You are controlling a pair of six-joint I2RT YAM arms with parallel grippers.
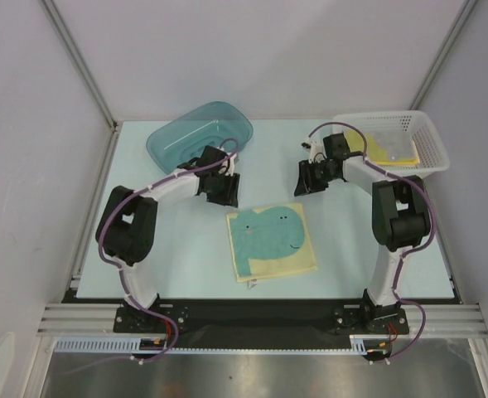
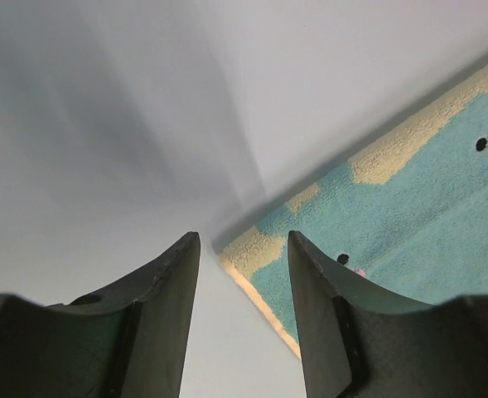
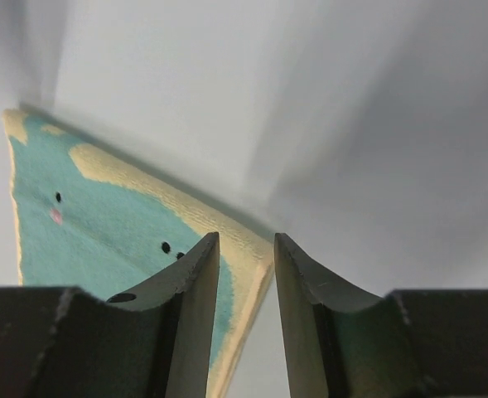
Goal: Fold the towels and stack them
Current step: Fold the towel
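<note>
Table (image 1: 177, 249): pale surface, both arms mounted at its near edge; contents listed left to right.

1. Teal tub (image 1: 200, 133): translucent plastic, far-left part of the table.

2. Left gripper (image 1: 223, 192): just in front of the tub's near rim, angled down toward the table; in the left wrist view its dark fingers (image 2: 165, 315) stand a moderate gap apart, holding nothing, with the towel's far-left corner showing between them; the towel runs on behind the right-hand finger.

3. Cream-and-teal towel (image 1: 272, 240): flat at the table's centre, between the two arms and nearer the bases than either gripper; roughly square, turned slightly; teal animal figure with small dark dots and a curved mouth line, cream border all round; touched by neither gripper in the top view.

4. Right gripper (image 1: 311, 181): just beyond the towel's far-right corner, angled down; in the right wrist view its fingers (image 3: 190, 323) stand a narrow gap apart, holding nothing; the towel's corner shows through that gap, lying on the table below the tips; whether the tips touch it cannot be told from that view.

5. White mesh basket (image 1: 430, 157): far-right part of the table, behind the right arm; yellow towel (image 1: 386, 151) lying inside it, well apart from both grippers.
</note>
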